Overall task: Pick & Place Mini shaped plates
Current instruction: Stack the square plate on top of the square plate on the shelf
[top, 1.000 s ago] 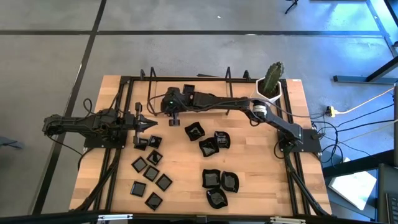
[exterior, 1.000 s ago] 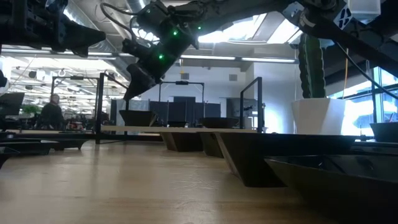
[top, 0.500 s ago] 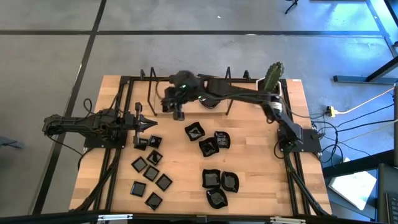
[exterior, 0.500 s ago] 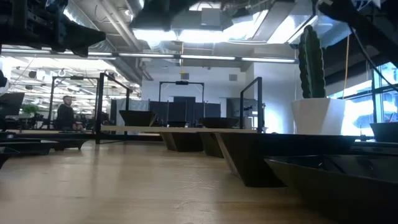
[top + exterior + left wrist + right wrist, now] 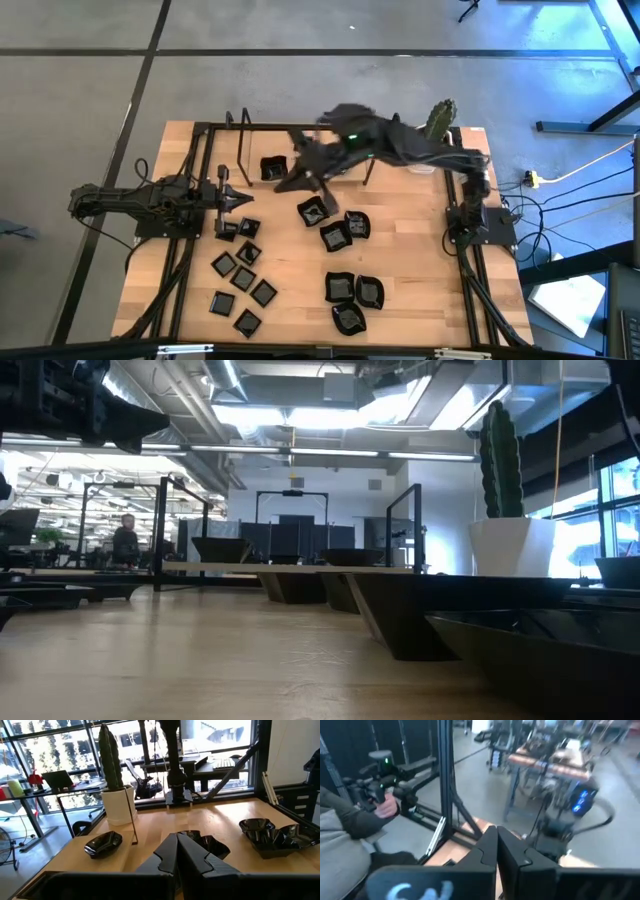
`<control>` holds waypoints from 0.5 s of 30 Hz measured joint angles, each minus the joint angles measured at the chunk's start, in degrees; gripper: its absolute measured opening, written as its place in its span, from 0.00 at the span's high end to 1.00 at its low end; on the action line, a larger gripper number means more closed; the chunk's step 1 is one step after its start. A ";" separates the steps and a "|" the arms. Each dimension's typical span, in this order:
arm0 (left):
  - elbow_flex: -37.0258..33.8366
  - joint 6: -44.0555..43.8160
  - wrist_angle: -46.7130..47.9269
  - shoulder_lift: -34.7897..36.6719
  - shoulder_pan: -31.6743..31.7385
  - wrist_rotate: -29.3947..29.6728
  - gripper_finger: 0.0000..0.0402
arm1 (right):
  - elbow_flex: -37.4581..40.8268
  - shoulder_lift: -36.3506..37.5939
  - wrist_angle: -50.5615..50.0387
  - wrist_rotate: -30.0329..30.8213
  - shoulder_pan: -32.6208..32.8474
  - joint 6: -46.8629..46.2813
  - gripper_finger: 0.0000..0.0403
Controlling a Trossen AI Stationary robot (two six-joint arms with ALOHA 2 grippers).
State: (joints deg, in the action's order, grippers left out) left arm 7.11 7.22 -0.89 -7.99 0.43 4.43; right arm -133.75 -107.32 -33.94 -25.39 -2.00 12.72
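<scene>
We start with the wooden counter (image 5: 300, 300), seen whole only from above: a black frame (image 5: 205, 128) stands on it from far edge to near edge, and both arms are mounted at the frame's sides. The right arm stretches across the far side as a blur, its gripper (image 5: 290, 185) above the boards near the middle, fingers pressed together and empty; its own wrist view confirms the closed fingers (image 5: 495, 845) and looks past the counter edge to a person's hand (image 5: 387, 807) on a control handle. The left arm waits at the left side, its gripper (image 5: 243, 201) likewise pressed together, holding nothing.

The low view shows the left gripper, dish rims in profile and an open hall behind, with a person far off.

The mini shaped plates (image 5: 340, 235) rest on the counter and on a raised shelf at its far side: wavy-edged ones cluster in the middle and toward the near right, small flat squares (image 5: 240, 280) scatter near left, and one square dish (image 5: 270, 168) sits with two others on that shelf, just beside the right gripper. The left wrist view faces some wavy dishes (image 5: 270, 832).

A white cactus pot (image 5: 435, 148) stands at the far right corner.
</scene>
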 joint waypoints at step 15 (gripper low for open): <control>0.00 0.97 1.44 0.00 0.00 0.01 0.99 | -0.02 13.87 -15.03 17.63 0.99 -1.57 0.99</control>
State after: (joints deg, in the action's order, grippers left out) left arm 7.11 8.20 0.56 -7.99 0.43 4.44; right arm -133.78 -93.45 -48.96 -7.76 -1.00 11.15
